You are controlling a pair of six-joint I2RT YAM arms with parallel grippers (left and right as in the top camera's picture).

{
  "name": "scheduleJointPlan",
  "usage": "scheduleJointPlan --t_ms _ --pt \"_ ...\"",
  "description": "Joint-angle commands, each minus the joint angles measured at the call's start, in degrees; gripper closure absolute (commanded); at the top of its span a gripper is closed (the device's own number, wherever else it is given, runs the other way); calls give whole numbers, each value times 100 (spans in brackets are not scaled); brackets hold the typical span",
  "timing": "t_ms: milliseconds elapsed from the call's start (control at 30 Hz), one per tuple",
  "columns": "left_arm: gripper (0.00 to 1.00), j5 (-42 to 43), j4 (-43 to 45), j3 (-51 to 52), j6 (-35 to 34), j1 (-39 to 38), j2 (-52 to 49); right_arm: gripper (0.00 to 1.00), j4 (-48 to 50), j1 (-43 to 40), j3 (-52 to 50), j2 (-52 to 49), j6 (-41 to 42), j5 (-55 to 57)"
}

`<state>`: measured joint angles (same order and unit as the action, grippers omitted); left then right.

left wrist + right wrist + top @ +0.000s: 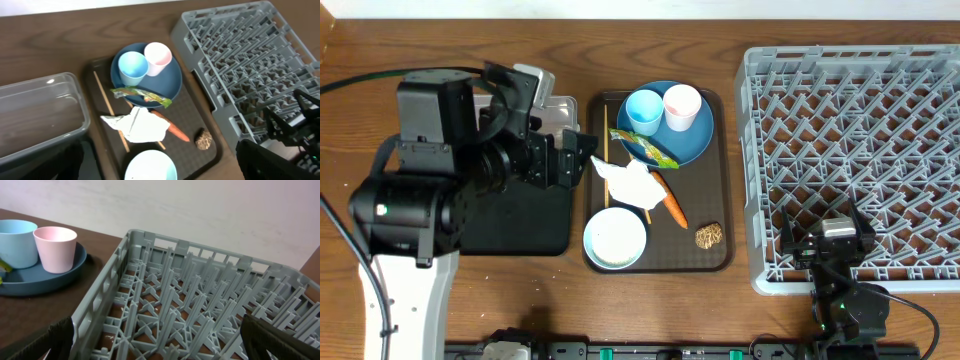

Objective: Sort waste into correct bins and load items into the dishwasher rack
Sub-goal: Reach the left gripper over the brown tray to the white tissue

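On the brown serving tray [720,175] a blue plate [692,140] carries a light-blue cup [644,110], a pink cup [681,106] and a green-yellow wrapper [645,148]. Below them lie a white napkin [628,180], a carrot [669,199], a brown food piece [708,235], a white bowl [615,238] and chopsticks [606,135]. My left gripper [582,158] hangs open at the tray's left edge, empty, with the bowl [150,167] between its fingers [265,160] in the left wrist view. My right gripper [827,232] stands open and empty over the near-left corner of the grey rack [855,110].
A black tray [525,215] lies left of the serving tray. Behind it stands a clear tub [40,115], largely hidden under my left arm in the overhead view. The rack [190,300] fills the right side of the table.
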<state>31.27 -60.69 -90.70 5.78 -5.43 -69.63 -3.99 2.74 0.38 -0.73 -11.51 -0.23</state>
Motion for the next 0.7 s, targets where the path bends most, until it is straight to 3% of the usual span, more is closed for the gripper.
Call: scheduleJointPlan --t_ms 0,133,233,267,333,500,667 --pt "2 225 9 -114 22 -11 26 1 -22 -44 -7 9 -35 -22" --pt "2 -719 11 -107 -155 -11 -22 1 -22 -44 -7 9 -35 -22" --pt "2 -2323 -129 -101 -2100 -11 -166 1 -22 -44 -7 9 -35 -22" --pt "2 -2529 -186 -98 -2463 -13 -212 1 -22 -42 -7 9 -35 -22" --pt "2 -2568 -205 -94 -2763 -13 -345 1 -22 -44 -7 9 -35 -22" --pt "2 -2199 -229 -61 -2782 -17 -769 1 -22 -44 -7 9 -35 -22" --pt "2 -1325 -232 68 -2776 -17 -1300 1 -22 -44 -7 9 -35 -22"
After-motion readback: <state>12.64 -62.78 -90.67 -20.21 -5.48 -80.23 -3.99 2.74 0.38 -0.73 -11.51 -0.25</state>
